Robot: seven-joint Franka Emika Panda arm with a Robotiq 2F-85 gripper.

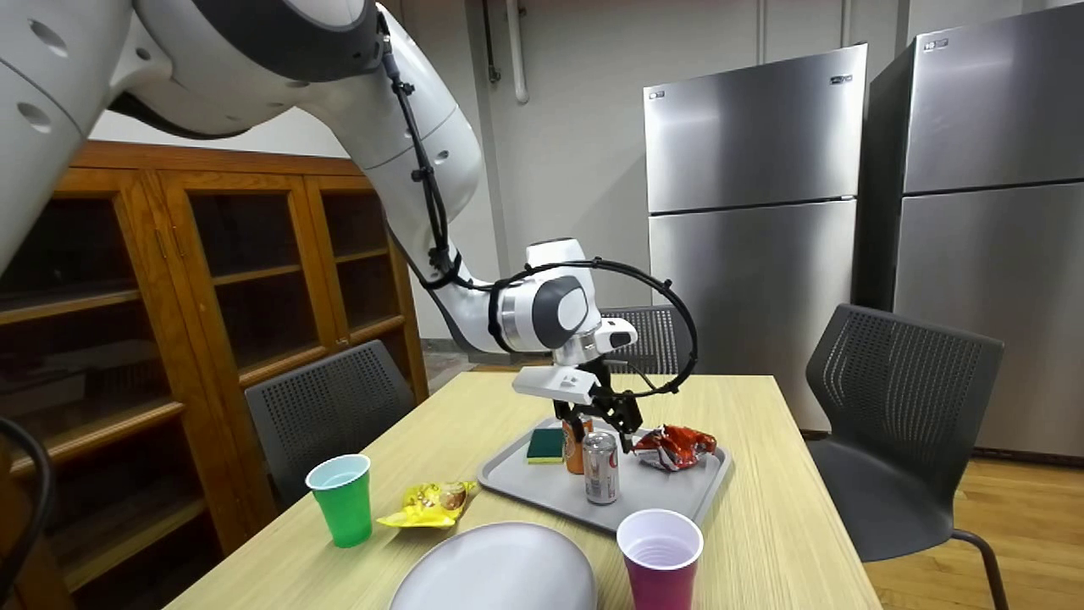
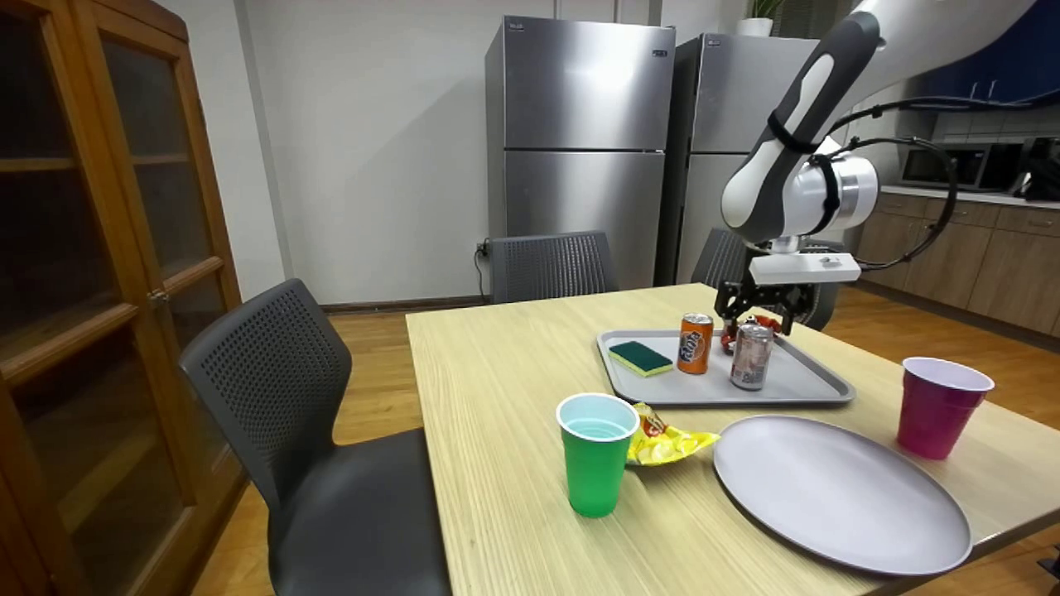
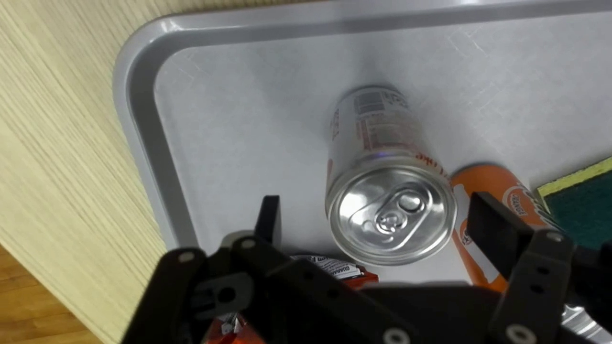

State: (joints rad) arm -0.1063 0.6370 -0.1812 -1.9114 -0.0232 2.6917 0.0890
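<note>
While your end effector [image 3: 376,208] hangs by the Coke [image 3: 392,215], fingers [image 3: 270,220] apart, you seem to be aligning a grasp. Closing calls for clearance from the Fanta [image 2: 695,343].

The white arm [image 1: 373,140], upper left in an exterior view, had dark grey bands [image 1: 296,42] and a strapped black cable [image 1: 597,263]. The black hand [image 3: 375,205] showed pale round screws [image 3: 396,336].

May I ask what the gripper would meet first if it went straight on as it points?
Probably the silver can, whose top shows in the wrist view between the fingertips of the open gripper; depth is unclear, and one finger might brush the orange can first.
</note>
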